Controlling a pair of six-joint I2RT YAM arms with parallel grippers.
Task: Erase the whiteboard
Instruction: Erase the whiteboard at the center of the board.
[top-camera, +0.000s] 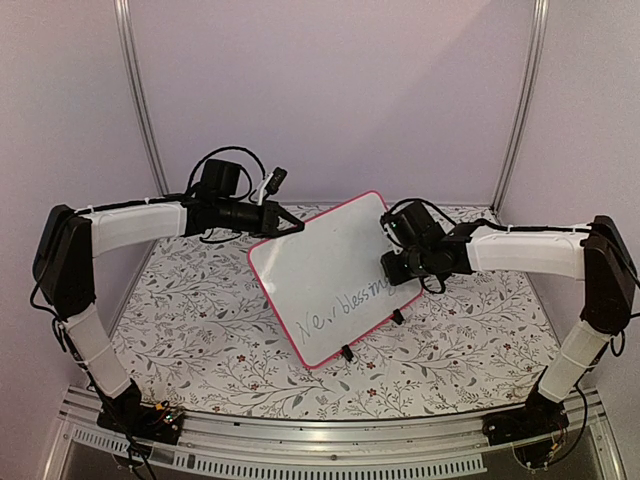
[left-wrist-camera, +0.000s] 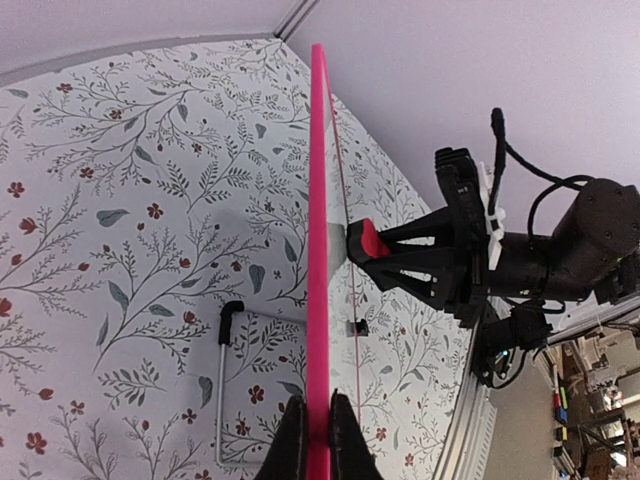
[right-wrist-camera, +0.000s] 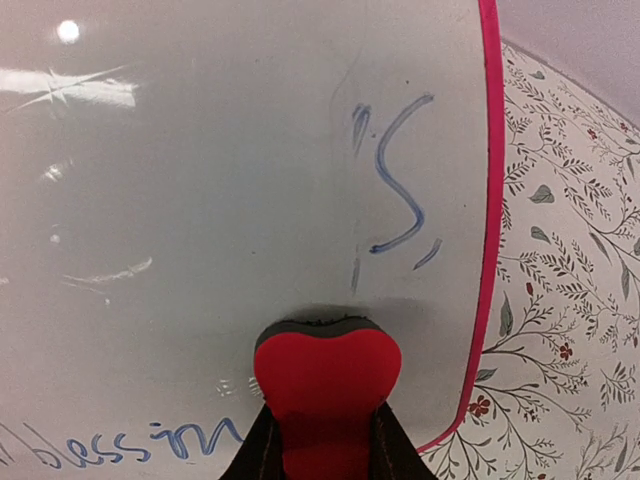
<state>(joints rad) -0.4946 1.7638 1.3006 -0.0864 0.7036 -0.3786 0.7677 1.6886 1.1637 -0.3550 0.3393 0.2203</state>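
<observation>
My left fingers (left-wrist-camera: 294, 446) are closed tight on the pink rim (left-wrist-camera: 318, 200) of the whiteboard (top-camera: 325, 270), one finger on each face. From the left wrist I see the board edge-on, running straight up from between them.

My right fingers (right-wrist-camera: 260, 455) are closed partway around a red eraser (right-wrist-camera: 325, 385), gripping it by its sides. The eraser's dark pad faces away from the wrist and lies flat against the board's white face, low down and near the right-hand rim as that camera sees it.

Just above the eraser there is a loose blue stroke like an "S" (right-wrist-camera: 400, 190), and to its lower left a line of blue handwriting (right-wrist-camera: 140, 445) runs off the bottom edge of the view. From the top camera that line reads something like "New blessing", though it is too faint for me to be sure.

The board stands tilted between the two arms, its written face turned toward the right arm. Its lower edge carries small black clip feet (top-camera: 347, 352) set down on the flower-patterned worktop (top-camera: 200, 330).
</observation>
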